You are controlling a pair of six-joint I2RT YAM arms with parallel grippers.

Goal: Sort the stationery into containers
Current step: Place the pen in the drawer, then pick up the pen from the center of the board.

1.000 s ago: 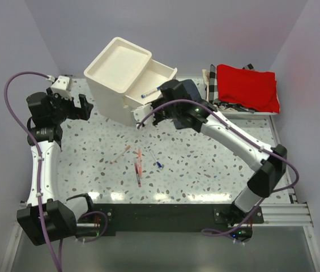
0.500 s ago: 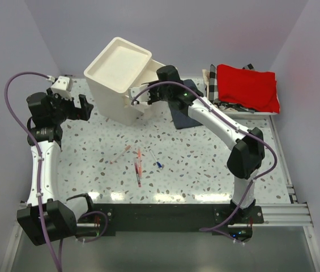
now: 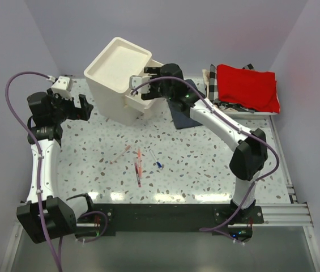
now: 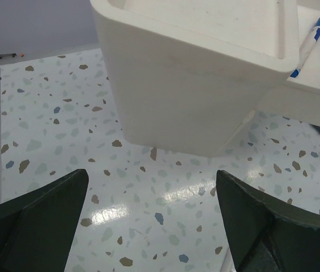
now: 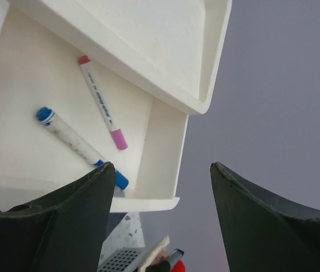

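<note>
pink-capped pen (image 5: 102, 103) in open drawer (image 5: 18, 73), visible from right wrist only

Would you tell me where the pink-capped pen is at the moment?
In the right wrist view, upper left, the pink-capped pen lies inside the open drawer, beside the blue-capped pen.

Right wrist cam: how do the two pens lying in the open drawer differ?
The pink pen has pink ends and clear printed lettering along its barrel. The blue pen has blue ends and only faint marks on its barrel. The pink pen runs steeply down the picture, while the blue pen lies at a shallower slant, below and left of it. Both have white barrels, lie flat in the drawer, and do not cross.
</note>
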